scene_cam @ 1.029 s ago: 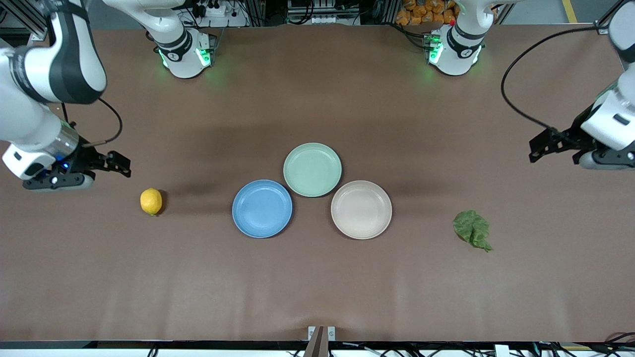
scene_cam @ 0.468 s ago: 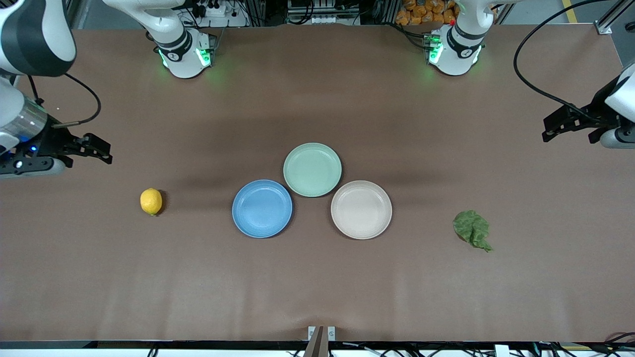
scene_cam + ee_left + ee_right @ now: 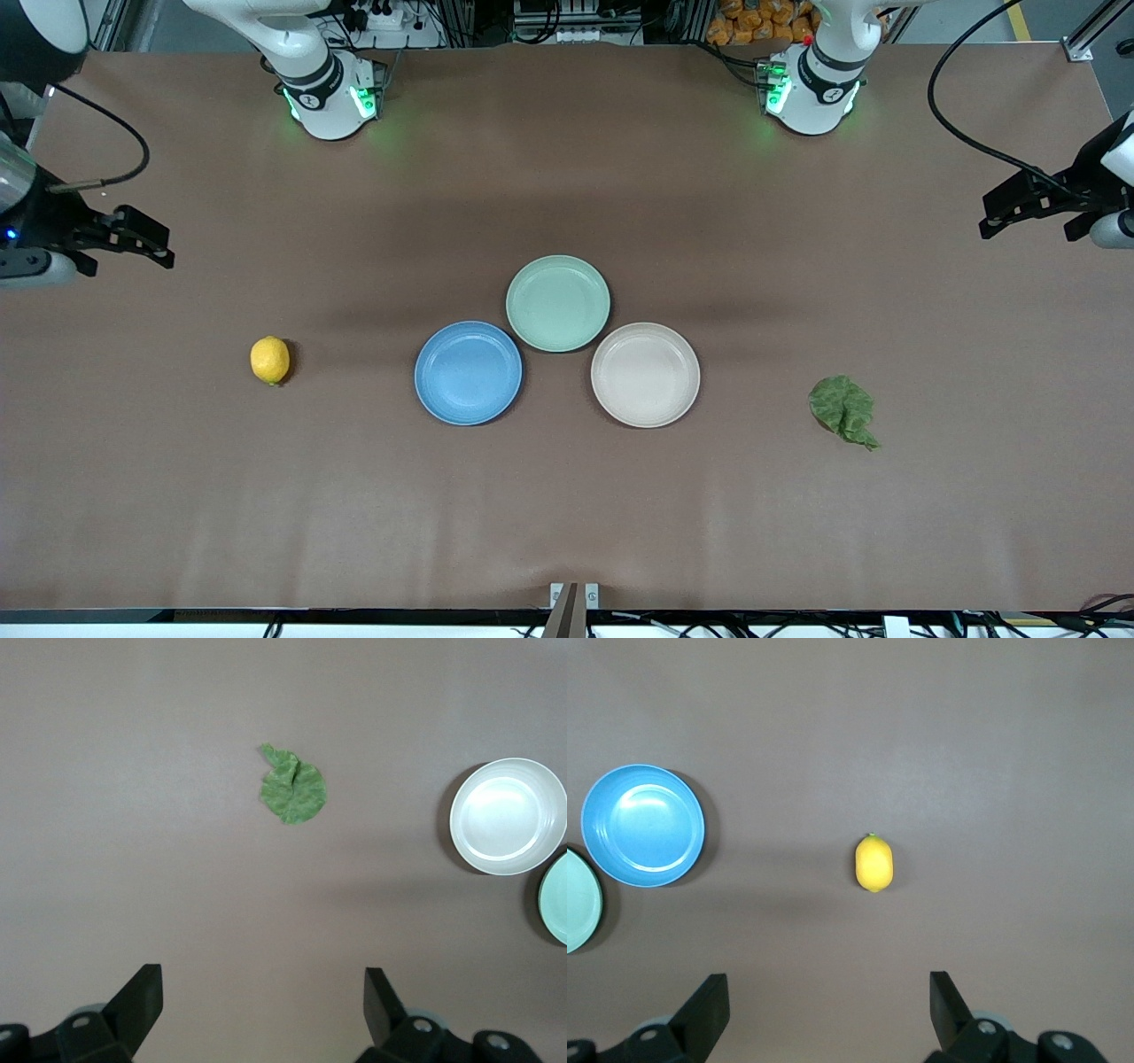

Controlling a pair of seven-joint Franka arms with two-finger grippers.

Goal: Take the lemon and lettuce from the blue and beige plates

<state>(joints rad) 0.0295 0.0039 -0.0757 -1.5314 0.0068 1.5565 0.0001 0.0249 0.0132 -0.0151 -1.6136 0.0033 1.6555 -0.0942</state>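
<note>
both grippers, left gripper (image 3: 261, 992) and right gripper (image 3: 828, 997), cut off, empty.

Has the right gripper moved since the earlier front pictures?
Yes. The right gripper, open, has pulled away from the lemon, toward the right arm's end of the table.

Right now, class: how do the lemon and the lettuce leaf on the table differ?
The lemon is yellow, rounded and smooth; the lettuce leaf is green, flat and crumpled. The lemon lies toward the right arm's end beside the blue plate; the leaf lies toward the left arm's end beside the beige plate. Both rest on the bare table, off the plates.
</note>
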